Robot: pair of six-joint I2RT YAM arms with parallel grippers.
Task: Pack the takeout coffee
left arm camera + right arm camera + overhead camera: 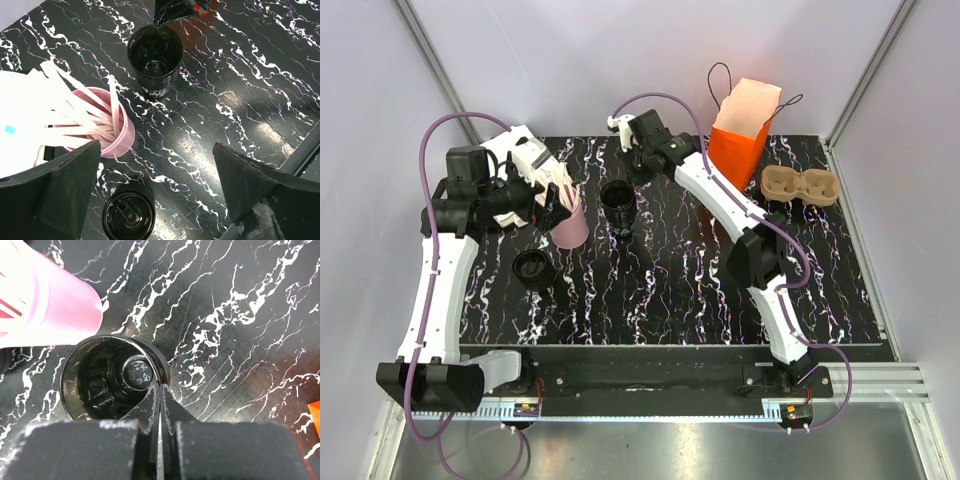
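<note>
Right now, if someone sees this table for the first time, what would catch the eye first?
The orange bag, standing open at the back right, stands out most against the black marbled table. Next comes the pink cup of wooden sticks on the left, with a lidless black cup beside it and the stack of black lids nearer the arms.

Nothing legible in any view at this moment. Closest call: the stack of black lids, near left, has raised marks on its top lid that may be lettering, but they are too dark and small to read. At the left edge, a tiny blue patch (10,129) sits on a white surface (15,100), with no letters to make out.
</note>
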